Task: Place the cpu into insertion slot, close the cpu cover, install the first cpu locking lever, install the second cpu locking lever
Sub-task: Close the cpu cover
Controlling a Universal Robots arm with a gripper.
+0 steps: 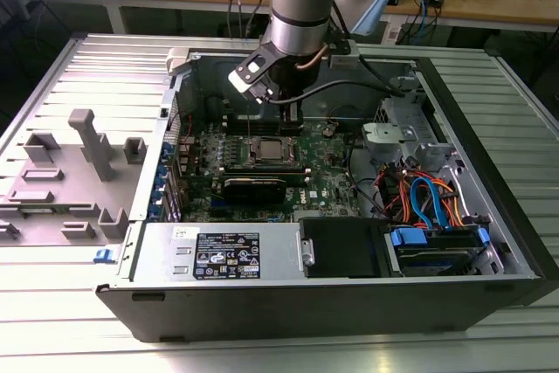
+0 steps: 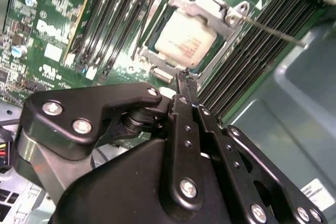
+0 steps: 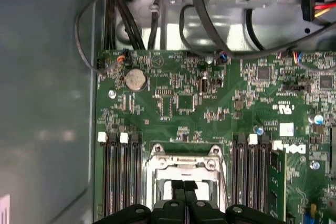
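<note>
Exterior view first: my arm reaches down into the open computer case (image 1: 262, 312) on the table (image 1: 79, 338). The claw (image 1: 295, 121) hangs low over the green board, and the insertion slot (image 1: 251, 148) lies just beside and below its tip.

Second wrist view: the claw (image 2: 185, 77) has its fingers (image 2: 181, 124) pressed together, and I see nothing held between them. Right ahead of the tip sits the cpu (image 2: 184, 38), pale top up, down in its slot. The cpu cover (image 2: 210, 10) seems to lie over its edges. A thin lever (image 2: 273, 32) sticks out from the far corner of the cover, running away from the claw over the memory slots (image 2: 252, 56), so I judge it is not yet latched.

First wrist view: the claw (image 3: 184, 186) is closed, with its tips over the near part of the socket. The metal frame (image 3: 184, 160) is just beyond them.

My worry is the lever: it's a thin, springy rod, and closed tips pushing it could slip off and rake the memory slots or the board. And if the cover isn't fully flat, I reckon forcing a lever down could load the chip unevenly.
</note>
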